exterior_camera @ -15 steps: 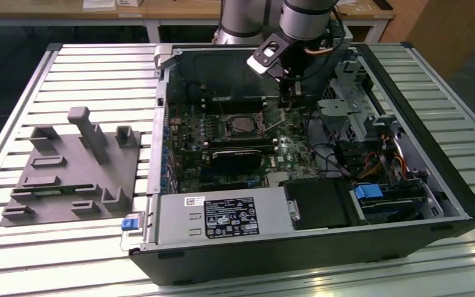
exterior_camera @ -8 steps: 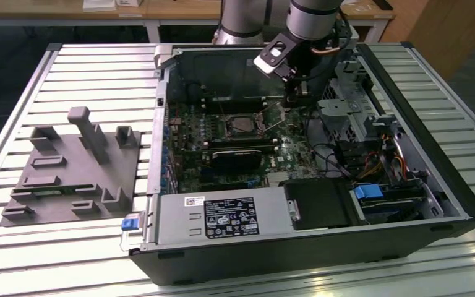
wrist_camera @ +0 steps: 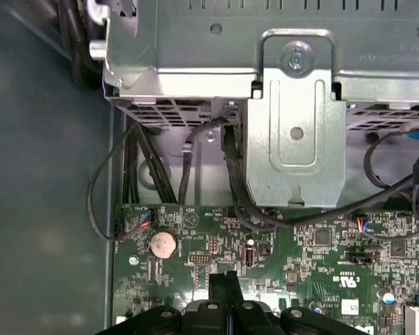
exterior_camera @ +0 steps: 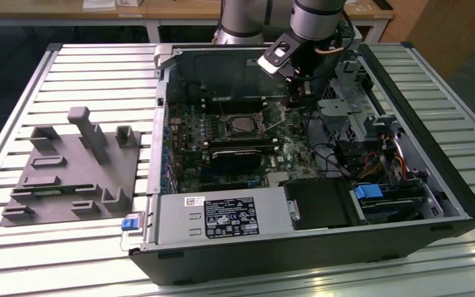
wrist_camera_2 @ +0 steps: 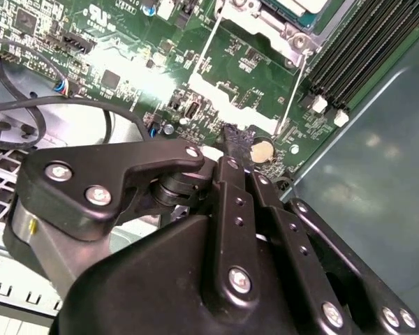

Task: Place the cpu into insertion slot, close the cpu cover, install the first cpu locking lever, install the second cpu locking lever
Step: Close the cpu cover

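Remote check, single arm. The gripper (exterior_camera: 296,101) hangs inside the open computer case (exterior_camera: 303,250), which lies on its side on the slatted surface (exterior_camera: 81,68) so that the green board (wrist_camera: 300,255) faces up toward the fingers (wrist_camera_2: 232,167). In both wrist views the fingers are pressed together with nothing between them. I judge this deliberate: the closed pair makes one narrow blunt tip, better for nudging thin hardware than for grasping. The tip hovers just above the board, near the coin cell (wrist_camera_2: 263,149), and touches nothing that I can make out. Beyond the fingertips sits the insertion slot (exterior_camera: 222,125). The cpu (wrist_camera_2: 293,5) appears to lie in it already, its pale top showing beside the open cpu cover (wrist_camera_2: 293,35). The cover stands open, swung up off the chip toward the fingers. Two thin wire levers flank the slot. One side of the open cover runs from the slot corner back toward the fingertips and ends just beside them. The farther locking lever (wrist_camera_2: 208,45) lies along the slot's other side. Both levers seem to stand free of their catches, so I rate placement as done, the cover as still to be closed and the levers as not yet latched. The memory slots (wrist_camera_2: 363,49) run alongside the nearer lever. The metal drive cage (wrist_camera: 293,118) stands on the opposite side of the fingers from the slot, well apart.
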`<state>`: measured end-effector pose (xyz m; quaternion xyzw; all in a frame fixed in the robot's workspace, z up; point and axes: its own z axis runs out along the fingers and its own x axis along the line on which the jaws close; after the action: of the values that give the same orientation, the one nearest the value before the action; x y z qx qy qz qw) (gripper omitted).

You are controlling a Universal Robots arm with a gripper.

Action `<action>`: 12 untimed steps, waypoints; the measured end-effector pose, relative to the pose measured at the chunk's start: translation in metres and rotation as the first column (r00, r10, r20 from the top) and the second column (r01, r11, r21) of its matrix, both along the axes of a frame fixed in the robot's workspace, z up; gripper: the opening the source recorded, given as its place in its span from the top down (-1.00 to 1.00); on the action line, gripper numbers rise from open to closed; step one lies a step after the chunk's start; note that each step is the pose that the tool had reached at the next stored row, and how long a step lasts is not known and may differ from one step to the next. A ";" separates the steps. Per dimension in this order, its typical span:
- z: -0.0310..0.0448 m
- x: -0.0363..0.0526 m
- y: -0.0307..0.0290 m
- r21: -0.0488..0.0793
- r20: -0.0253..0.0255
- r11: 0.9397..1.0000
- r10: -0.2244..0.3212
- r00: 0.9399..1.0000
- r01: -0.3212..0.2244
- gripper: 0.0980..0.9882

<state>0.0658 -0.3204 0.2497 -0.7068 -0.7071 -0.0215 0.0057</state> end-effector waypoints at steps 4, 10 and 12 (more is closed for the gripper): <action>-0.0030 0.0021 0.0007 0.000 0.000 1.000 0.000 1.000 0.000 0.98; -0.0087 0.0032 0.0013 0.000 0.000 1.000 0.000 1.000 0.000 0.98; -0.0099 0.0026 0.0014 0.000 0.000 1.000 0.000 1.000 0.000 0.98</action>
<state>0.0684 -0.3191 0.2398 -0.7068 -0.7071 -0.0215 0.0056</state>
